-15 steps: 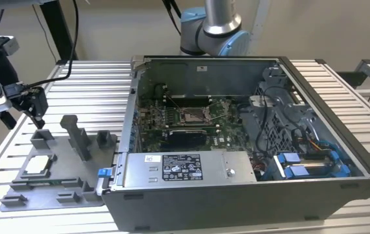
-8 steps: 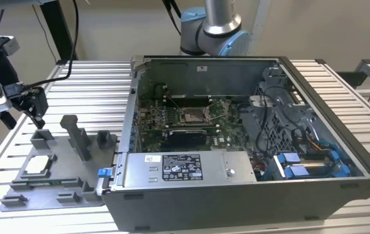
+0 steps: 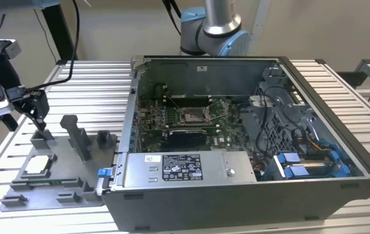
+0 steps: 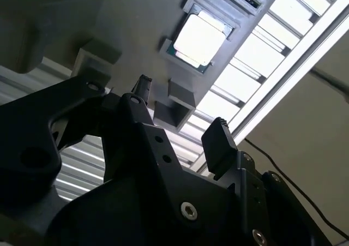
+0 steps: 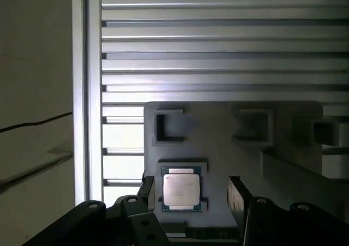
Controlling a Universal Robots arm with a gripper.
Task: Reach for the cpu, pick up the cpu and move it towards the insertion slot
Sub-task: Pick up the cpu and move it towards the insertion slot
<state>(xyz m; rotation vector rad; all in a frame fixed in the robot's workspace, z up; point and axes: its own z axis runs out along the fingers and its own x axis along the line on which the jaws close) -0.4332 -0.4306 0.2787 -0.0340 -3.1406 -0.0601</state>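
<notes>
The cpu (image 3: pixel 35 165) lies flat in a pocket of the grey plastic tray (image 3: pixel 15 195) at the exterior view's left, silvery top up. Both wrist views show the same cpu (image 4: pixel 199 39) (image 5: pixel 181 189) from above. My gripper (image 3: pixel 41 126) hangs over the tray, above the chip and apart from it. It is open (image 4: pixel 182 115) and holds nothing. In the first wrist view the gripper (image 5: pixel 191 194) has one black finger on each side of the chip. The insertion slot (image 3: pixel 194 115) sits on the green board inside the open computer case (image 3: pixel 250 195), far to the exterior view's right of the gripper.
Upright grey posts (image 3: pixel 77 139) and a small block (image 3: pixel 42 141) rise from the tray close to the gripper. The case's metal wall (image 3: pixel 132 107) stands between the tray and the board. A power supply (image 3: pixel 185 168), cables and blue clips (image 3: pixel 301 165) crowd the case. The slatted table (image 3: pixel 93 83) carries everything.
</notes>
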